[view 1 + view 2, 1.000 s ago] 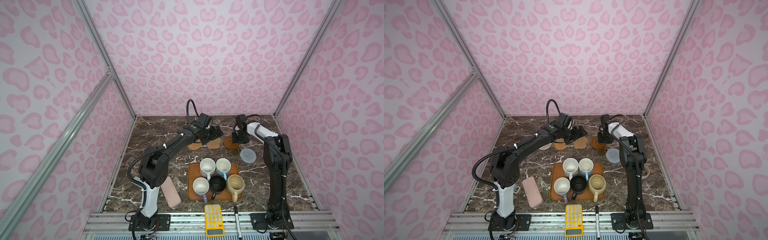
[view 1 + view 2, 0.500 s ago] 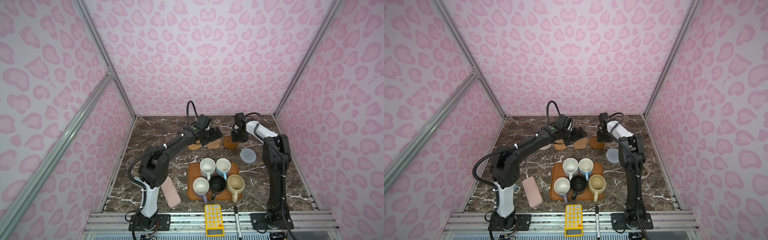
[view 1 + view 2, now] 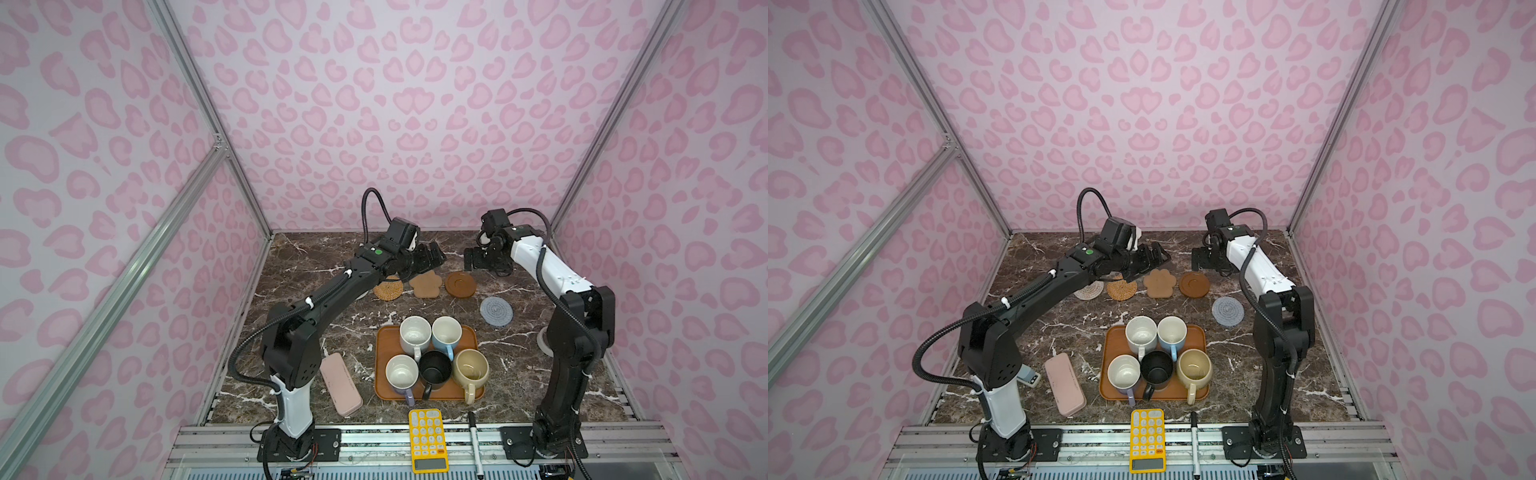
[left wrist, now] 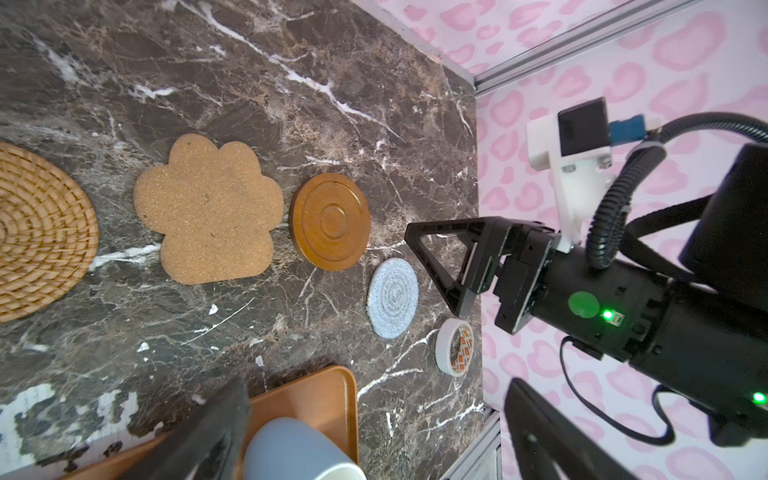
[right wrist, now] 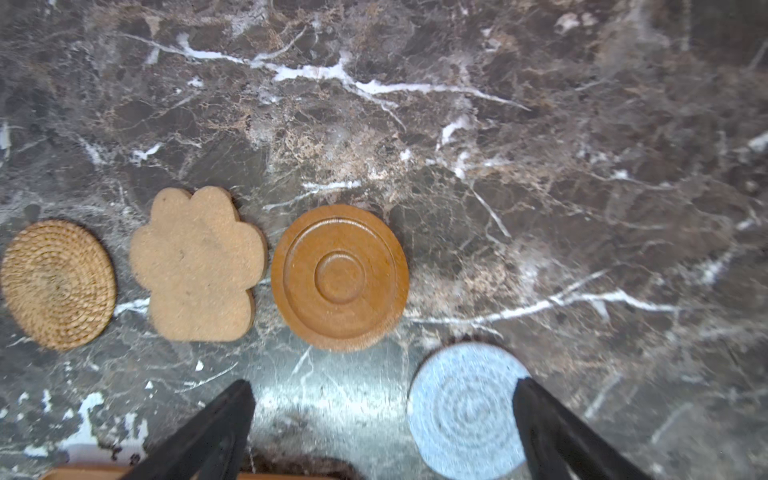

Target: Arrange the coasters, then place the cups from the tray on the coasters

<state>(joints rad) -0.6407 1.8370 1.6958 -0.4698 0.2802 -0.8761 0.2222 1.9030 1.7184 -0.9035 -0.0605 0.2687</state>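
Right wrist view, right hand [image 5: 382,384] spread wide, empty, near wooden coaster [image 5: 340,277], left hand [image 3: 430,257] also wide, empty

Paw coaster [image 4: 208,210] beside wooden disc [image 4: 330,222]; blurred mug [image 4: 299,453], likely blue.

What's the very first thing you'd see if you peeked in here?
Probably the five mugs squeezed together on the orange tray near the front of the table. Behind them, a paw-shaped cork coaster lies between a rattan coaster and a wooden coaster. The robot's left hand and right hand hover near that row, both open and empty.
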